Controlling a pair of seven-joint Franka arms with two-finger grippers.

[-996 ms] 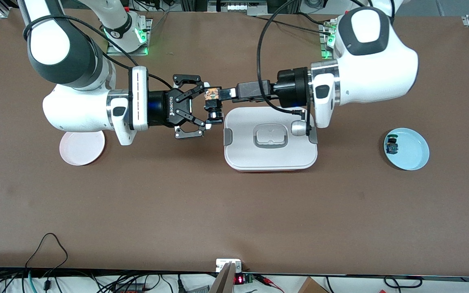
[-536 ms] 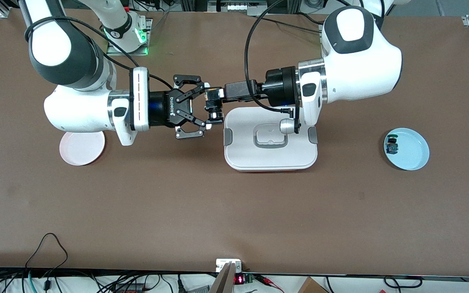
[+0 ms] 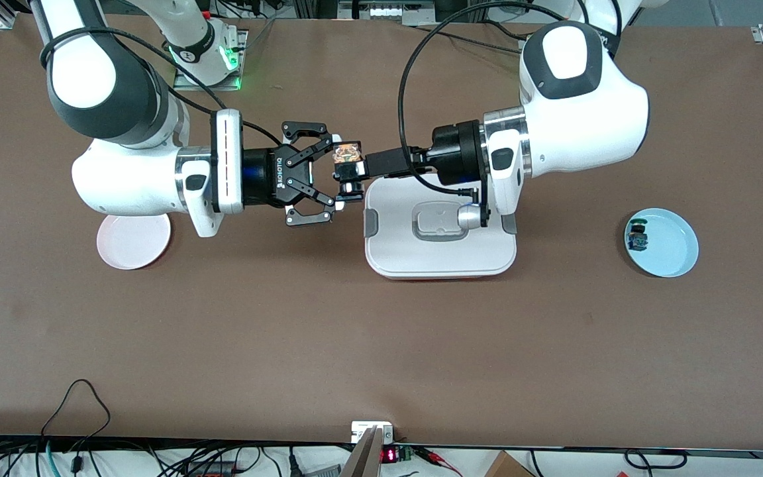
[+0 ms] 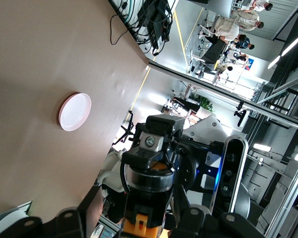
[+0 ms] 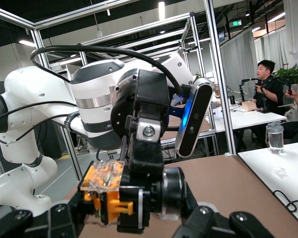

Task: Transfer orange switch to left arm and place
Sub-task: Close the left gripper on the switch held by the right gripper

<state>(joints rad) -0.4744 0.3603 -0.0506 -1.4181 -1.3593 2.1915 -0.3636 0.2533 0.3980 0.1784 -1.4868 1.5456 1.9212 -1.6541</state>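
Note:
The orange switch (image 3: 348, 167) is up in the air, just off the box's (image 3: 441, 260) edge at the right arm's end. My left gripper (image 3: 359, 167), slim and black, is closing on it. My right gripper (image 3: 332, 173), the black linkage one, holds the switch between its spread fingers (image 3: 320, 215). In the right wrist view the switch (image 5: 120, 194) sits between my right gripper's (image 5: 134, 214) fingers, orange face to one side and silvery end to the other. In the left wrist view my left gripper (image 4: 144, 223) is closing on the switch (image 4: 148, 196).
The white box lies under the left arm's wrist. A pink plate (image 3: 133, 242) sits under the right arm, also in the left wrist view (image 4: 75, 111). A blue plate (image 3: 671, 252) with a small blue, green-capped component (image 3: 637, 236) is at the left arm's end.
The left arm's wrist and body have shifted toward the right arm's end and turned a little. The switch has stayed held between the right gripper's fingers. The right arm has not moved.

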